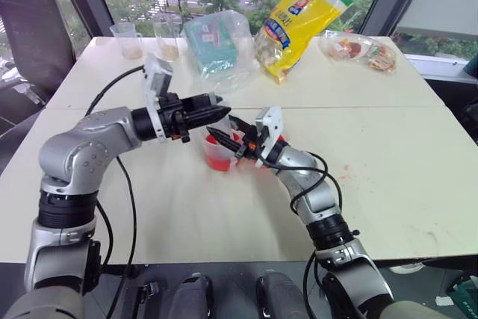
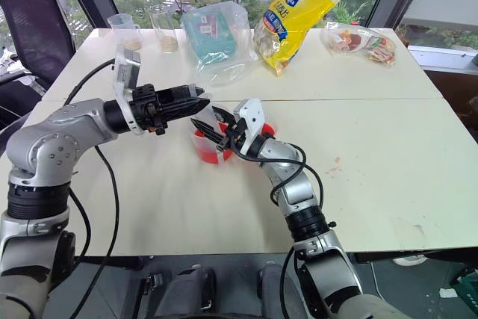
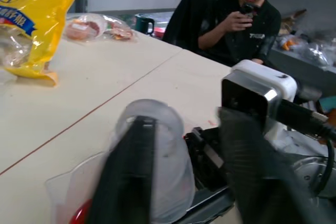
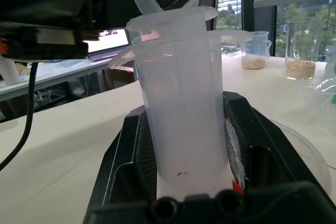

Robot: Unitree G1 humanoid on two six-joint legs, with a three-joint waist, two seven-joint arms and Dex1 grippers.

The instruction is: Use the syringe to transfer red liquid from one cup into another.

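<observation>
right hand (image 4: 184, 182) grips syringe (image 4: 181, 103) | yellow bag (image 1: 299, 20): lettering unreadable

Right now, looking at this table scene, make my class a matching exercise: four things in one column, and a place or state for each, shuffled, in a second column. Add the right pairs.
Column one:
1. syringe
2. yellow bag
3. larger cup
4. two beakers

Column two:
A. holds red liquid, mid-table
B. far-left corner of the table, grain inside
C. clamped in the right gripper, above the larger cup
D. leaning at the table's far edge by the window

Pairs: 1-C, 2-D, 3-A, 4-B
</observation>
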